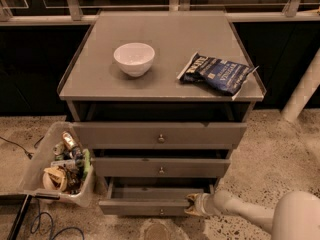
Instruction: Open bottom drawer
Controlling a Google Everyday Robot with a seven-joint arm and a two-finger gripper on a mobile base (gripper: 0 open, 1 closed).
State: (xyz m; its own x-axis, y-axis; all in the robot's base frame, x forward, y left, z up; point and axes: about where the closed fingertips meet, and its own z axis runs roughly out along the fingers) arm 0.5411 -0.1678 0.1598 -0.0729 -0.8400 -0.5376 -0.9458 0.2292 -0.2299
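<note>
Gripper [194, 204] is sitting low at the front rt of the cabinet [165, 31], right up against the rt end of the bottom drawer [142, 207], at the corner where the front panel meets the side. Whether it's clamped on the panel or just resting there can't be told from this angle. Arm [240, 213] is reaching in from the lower rt. Bottom drawer is standing partly out: its front panel is jutting fwd of the 2 above, and a strip of shallow grey tray is showing behind it (inside is dark, contents can't be made out). Its small round knob [161, 212] is sitting mid-panel, well left of the gripper and not touched. Mid drawer [161, 167] and top drawer [160, 133] are both sitting further back, each w/ its own knob at centre. On the cabinet top, a white bowl [134, 58] is standing upright left of centre, and a dark blue bag [216, 73] is lying flat to the rt, near the edge; the two are well apart. Left of the cabinet, a clear bin [39, 154] of mixed clutter is sitting on the speckled floor [280, 149], just beside the drawers, w/ cables [40, 224] trailing in front of it. A white post [302, 91] is leaning at the far rt.
</note>
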